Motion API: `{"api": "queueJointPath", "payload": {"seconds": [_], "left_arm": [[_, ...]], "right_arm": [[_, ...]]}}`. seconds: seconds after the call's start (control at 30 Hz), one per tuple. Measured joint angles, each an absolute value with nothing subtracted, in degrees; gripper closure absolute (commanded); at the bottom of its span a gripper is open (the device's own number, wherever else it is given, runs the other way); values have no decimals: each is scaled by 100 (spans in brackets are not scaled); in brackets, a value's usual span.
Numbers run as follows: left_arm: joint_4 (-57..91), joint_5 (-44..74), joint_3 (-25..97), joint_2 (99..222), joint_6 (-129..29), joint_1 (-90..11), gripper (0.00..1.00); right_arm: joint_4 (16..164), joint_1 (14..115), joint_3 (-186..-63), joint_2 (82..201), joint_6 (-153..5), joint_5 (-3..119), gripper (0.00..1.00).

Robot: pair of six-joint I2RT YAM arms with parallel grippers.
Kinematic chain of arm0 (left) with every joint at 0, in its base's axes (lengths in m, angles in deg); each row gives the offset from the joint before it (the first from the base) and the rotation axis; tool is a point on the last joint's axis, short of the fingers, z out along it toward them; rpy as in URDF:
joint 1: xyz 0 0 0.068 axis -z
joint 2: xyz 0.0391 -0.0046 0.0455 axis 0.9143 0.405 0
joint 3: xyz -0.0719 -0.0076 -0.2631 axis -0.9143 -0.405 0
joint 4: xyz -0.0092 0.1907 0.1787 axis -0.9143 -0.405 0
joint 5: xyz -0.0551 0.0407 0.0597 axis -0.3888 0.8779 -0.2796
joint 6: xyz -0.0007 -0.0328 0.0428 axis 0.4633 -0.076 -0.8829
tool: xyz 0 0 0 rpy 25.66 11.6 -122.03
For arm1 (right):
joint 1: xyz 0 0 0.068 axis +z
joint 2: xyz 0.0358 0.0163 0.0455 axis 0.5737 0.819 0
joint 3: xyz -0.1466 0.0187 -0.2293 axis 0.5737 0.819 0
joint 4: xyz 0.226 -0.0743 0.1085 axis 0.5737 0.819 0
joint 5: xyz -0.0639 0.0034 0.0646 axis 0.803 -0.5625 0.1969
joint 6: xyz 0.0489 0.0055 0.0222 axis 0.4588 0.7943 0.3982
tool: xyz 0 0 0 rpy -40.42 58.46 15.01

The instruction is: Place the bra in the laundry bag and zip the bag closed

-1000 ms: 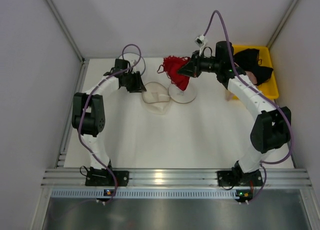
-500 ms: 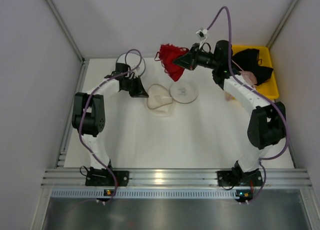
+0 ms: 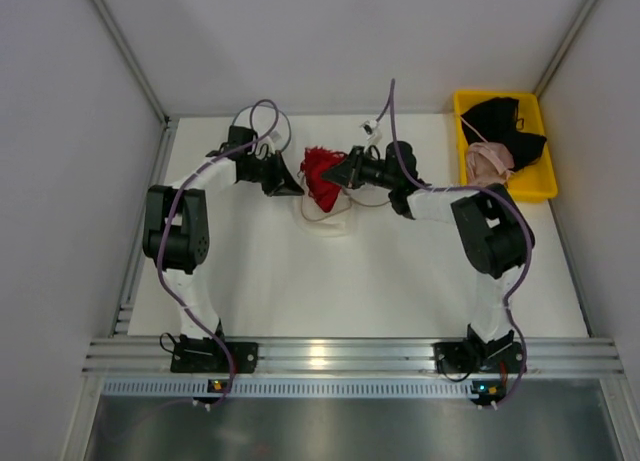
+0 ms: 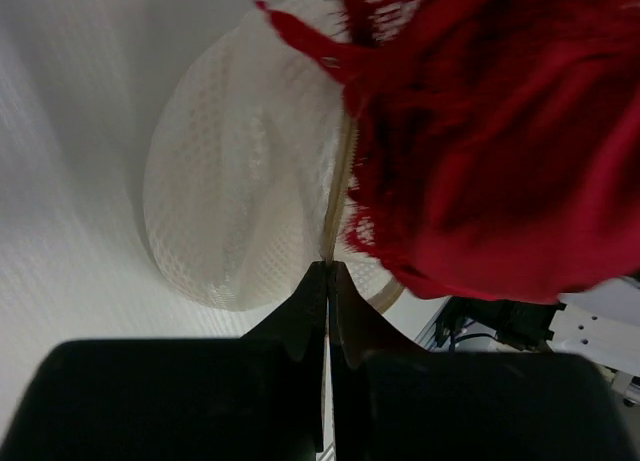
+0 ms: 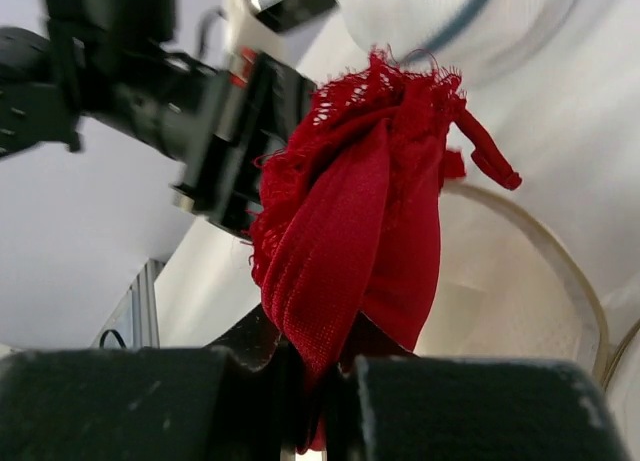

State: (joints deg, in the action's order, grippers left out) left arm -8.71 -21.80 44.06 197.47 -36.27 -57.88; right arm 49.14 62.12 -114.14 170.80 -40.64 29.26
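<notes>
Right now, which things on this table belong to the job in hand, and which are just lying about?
Job in hand:
- bright red lace bra, gripped by the right hand
- flat white mesh laundry bag with a pale rim, its rim pinched by the left hand

Lying about:
- round mesh bag with a dark rim
- yellow plastic bin
- black garment and pale pink bra, both in the bin

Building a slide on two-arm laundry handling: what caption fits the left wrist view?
Left gripper pinches the pale rim of the white mesh laundry bag, red lace bra bunched close at upper right.
</notes>
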Motion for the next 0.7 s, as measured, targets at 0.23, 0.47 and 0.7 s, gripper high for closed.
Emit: {"api": "queueJointPath", "payload": {"seconds": [0.23,0.47,0.7], "left_arm": [[-871,-2313,4410,19747,-3583,-5843,100],[-914,-2247,4858,19989,-3705,-5961,100],[-1048,-2033,5501,20243,-4029,-6020,100]], "right_arm": [[4523,6346,-11125,17812,-3640,2954,100],[4809,6350,-11151,18002,-3716,2202,100],[5957,6365,-11833,18293,-4744,1317,100]]}}
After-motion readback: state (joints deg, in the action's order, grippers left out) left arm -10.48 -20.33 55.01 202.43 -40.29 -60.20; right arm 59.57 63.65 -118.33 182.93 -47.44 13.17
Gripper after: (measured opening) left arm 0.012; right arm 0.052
